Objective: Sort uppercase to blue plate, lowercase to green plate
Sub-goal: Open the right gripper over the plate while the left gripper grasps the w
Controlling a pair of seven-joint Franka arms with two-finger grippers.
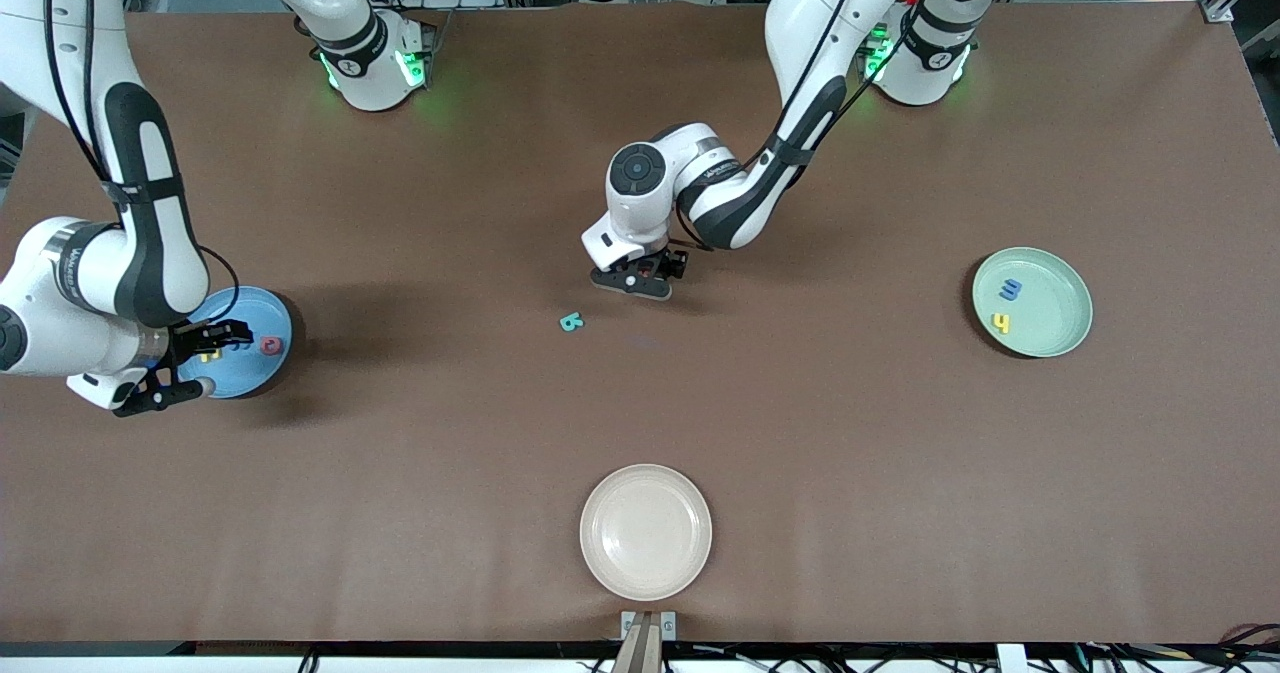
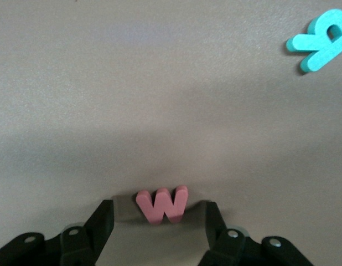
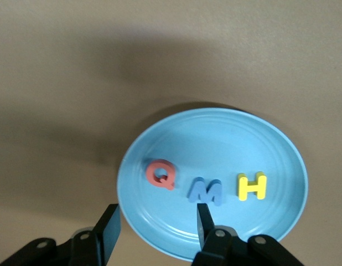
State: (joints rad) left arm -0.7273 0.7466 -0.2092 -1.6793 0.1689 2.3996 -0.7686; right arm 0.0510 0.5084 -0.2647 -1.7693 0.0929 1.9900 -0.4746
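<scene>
Left wrist view alone showed small red foam w (image 2: 162,205) between left gripper's (image 2: 160,221) spread fingers; right gripper (image 3: 155,226), fingers apart, hung over round sky-blue plate (image 3: 270,149).

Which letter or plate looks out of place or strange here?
Nothing stands out. The blue plate holds the Q, M and H; the green plate holds two small letters. The teal R and red w lie on the table, unsorted, the w between the open left gripper's fingers.
</scene>
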